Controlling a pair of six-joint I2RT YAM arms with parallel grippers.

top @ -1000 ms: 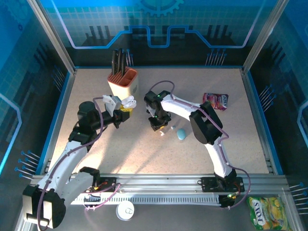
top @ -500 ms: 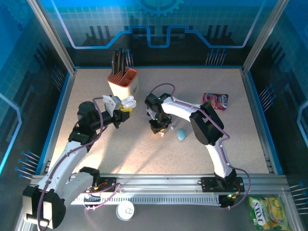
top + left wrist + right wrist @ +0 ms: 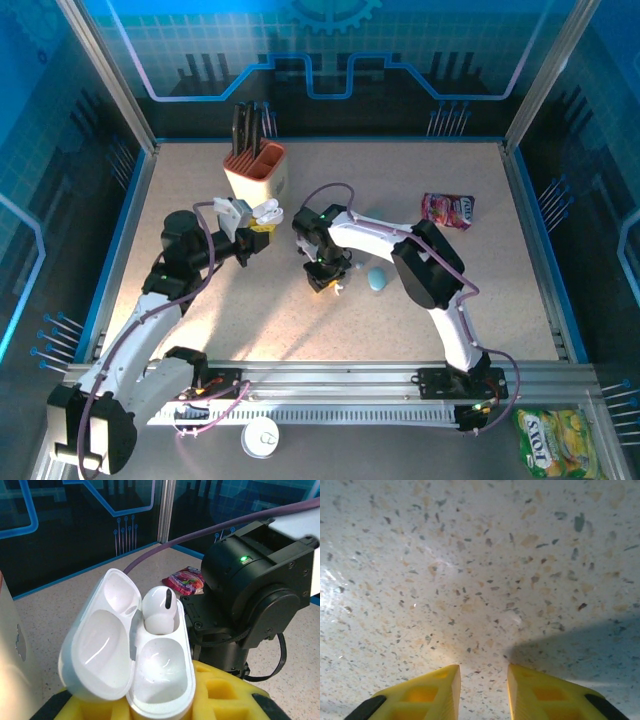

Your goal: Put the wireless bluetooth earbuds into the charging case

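My left gripper [image 3: 258, 226] is shut on a white charging case [image 3: 161, 676], held up off the table with its lid [image 3: 100, 650] swung open to the left. One white earbud [image 3: 161, 607] sits in the far socket; the near socket is empty. My right gripper [image 3: 321, 277] hangs low over the speckled table just right of the case, pointing down. In the right wrist view its yellow fingertips [image 3: 483, 680] stand apart, open, with bare tabletop between them. A tiny white earbud [image 3: 340, 288] lies on the table beside the right gripper.
A small teal oval object [image 3: 377, 279] lies right of the right gripper. An orange-and-white holder with dark handles [image 3: 255, 170] stands behind the left gripper. A pink snack pouch [image 3: 449, 210] lies at the back right. The right arm's black wrist [image 3: 255, 580] is close behind the case.
The right gripper has slid a little nearer over the table, its jaws slightly wider. The left gripper and the case have not moved.
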